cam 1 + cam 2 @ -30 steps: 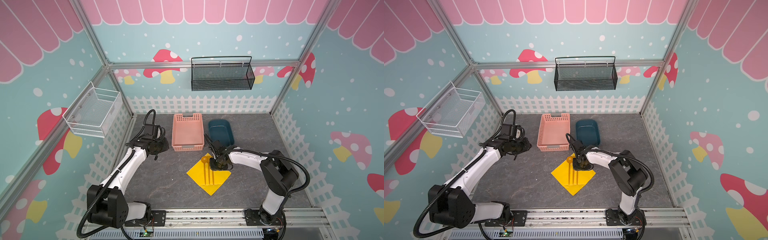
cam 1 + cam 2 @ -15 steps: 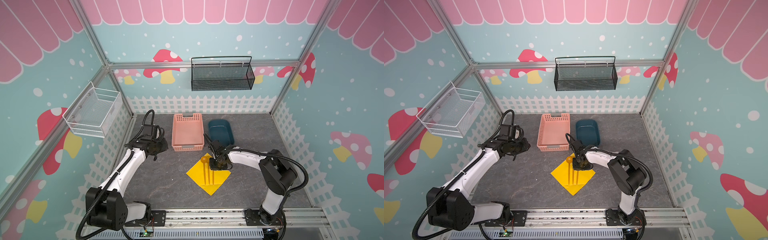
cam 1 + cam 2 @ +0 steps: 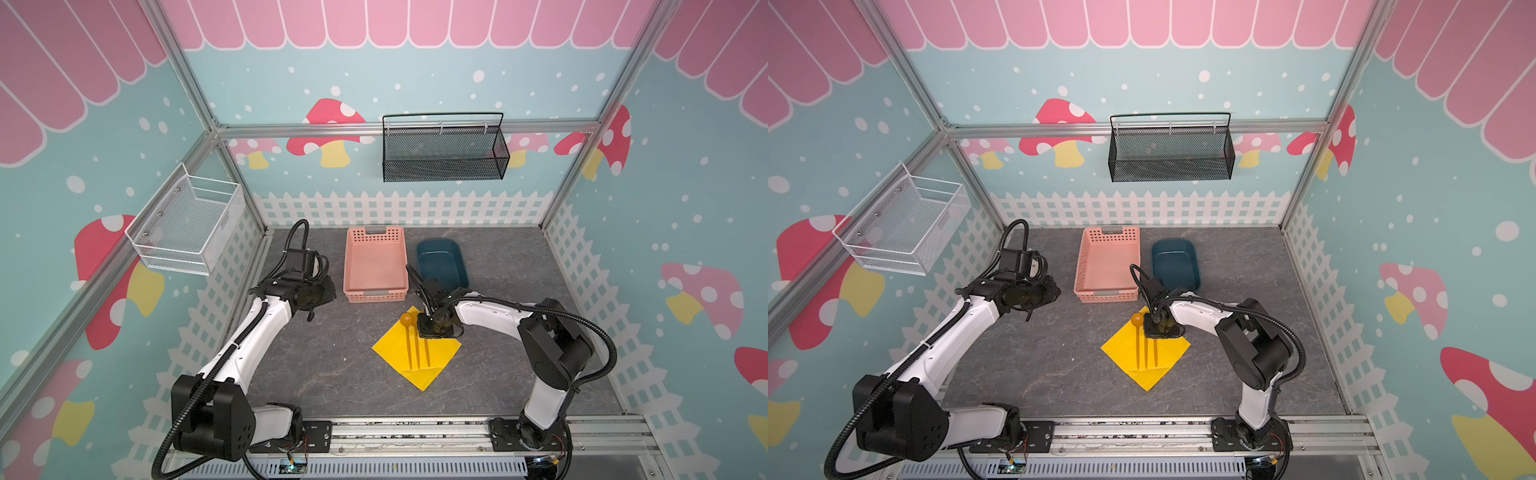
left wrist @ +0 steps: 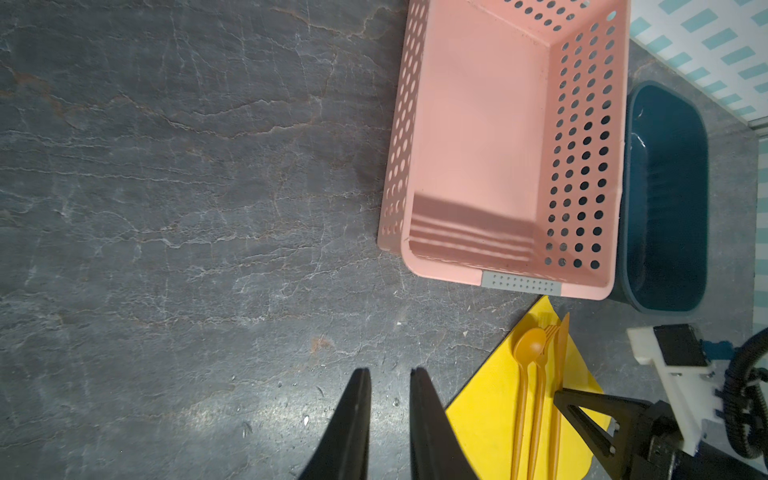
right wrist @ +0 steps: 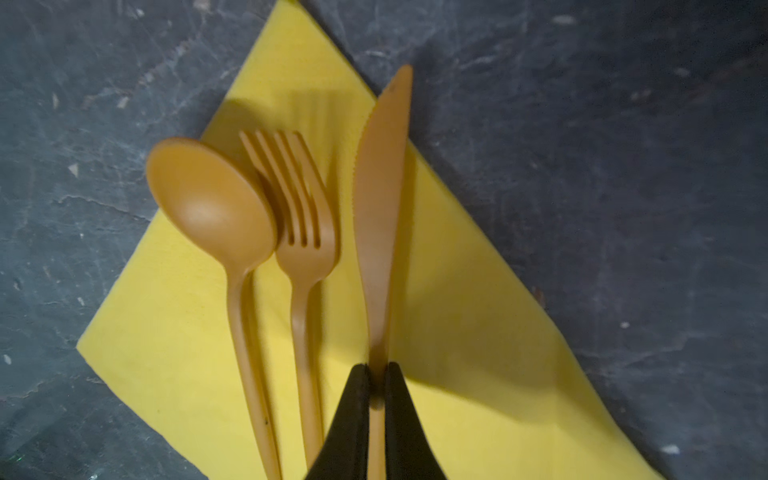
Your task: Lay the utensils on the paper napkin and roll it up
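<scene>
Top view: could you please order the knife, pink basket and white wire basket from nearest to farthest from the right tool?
1. Knife: held in the right tool, on the napkin.
2. Pink basket: behind it, leftward.
3. White wire basket: on the left wall.

In both top views I see bright, even light that comes from above, and the shadows are only faint and soft. The wide lens makes the frame posts [image 3: 189, 81] splay out toward the corners. In the left wrist view the grey tabletop [image 4: 208, 208] carries a pale patch of glare. The right wrist view is dimmer and soft: the tines of the fork [image 5: 305, 249] look smeared, and a broad shadow lies on the napkin [image 5: 166, 353] beside the knife [image 5: 380, 208].
</scene>
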